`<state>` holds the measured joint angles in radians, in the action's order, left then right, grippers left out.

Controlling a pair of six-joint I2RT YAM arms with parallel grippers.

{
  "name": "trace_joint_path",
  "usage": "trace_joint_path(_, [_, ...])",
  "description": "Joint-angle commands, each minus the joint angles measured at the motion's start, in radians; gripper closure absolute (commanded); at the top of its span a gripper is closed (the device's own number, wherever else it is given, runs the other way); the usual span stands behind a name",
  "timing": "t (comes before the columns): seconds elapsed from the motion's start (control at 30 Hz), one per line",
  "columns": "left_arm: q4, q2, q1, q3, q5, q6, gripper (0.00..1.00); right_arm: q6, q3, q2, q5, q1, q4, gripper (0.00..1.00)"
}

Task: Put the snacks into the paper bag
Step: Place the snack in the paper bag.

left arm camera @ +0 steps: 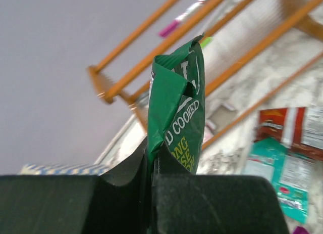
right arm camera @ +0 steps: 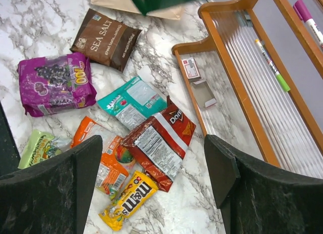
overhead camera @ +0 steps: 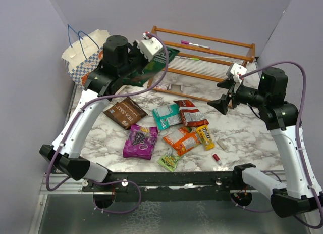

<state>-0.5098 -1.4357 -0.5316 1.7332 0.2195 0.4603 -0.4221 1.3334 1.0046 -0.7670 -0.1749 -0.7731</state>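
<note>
**A:** Which way does your green multipack (overhead camera: 156, 67) point?

**B:** Your left gripper (left arm camera: 151, 166) is clamped on one end of it, in the air just right of the paper bag (overhead camera: 81, 59). Its long axis runs from the jaws up and right, free end toward the wooden rack (overhead camera: 202, 57). In the left wrist view it rises out of the closed fingers, creased lengthwise.

**A:** And your right gripper (overhead camera: 222, 103)?

**B:** Fingers spread wide, holding nothing, above the table (overhead camera: 237, 138) on its right side. The other packets lie flat on the marble: brown (overhead camera: 125, 111) nearest the bag, then purple (overhead camera: 140, 141), teal (overhead camera: 166, 116), red (overhead camera: 191, 112), orange (overhead camera: 181, 139), yellow (overhead camera: 205, 137) and light-green (overhead camera: 169, 160)
</note>
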Motion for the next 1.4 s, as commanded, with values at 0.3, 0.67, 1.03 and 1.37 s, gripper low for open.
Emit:
trace_joint_path(0.3, [0.168,-0.023,0.254,0.299,-0.179,0.039,1.00,0.032,-0.056,-0.042,0.032,0.005,0.078,0.18])
trace_joint_path(0.67, [0.191,-0.203,0.421,0.630,-0.181,0.019,1.00,0.038,-0.086,-0.050,0.010,0.005,0.096,0.18])
trace_joint_path(1.03, [0.364,-0.332,0.703,0.768,-0.043,-0.288,1.00,0.045,-0.121,-0.042,-0.015,0.005,0.121,0.18])
trace_joint_path(1.37, [0.490,-0.413,0.966,0.833,0.111,-0.617,1.00,0.049,-0.150,-0.031,-0.031,0.005,0.140,0.18])
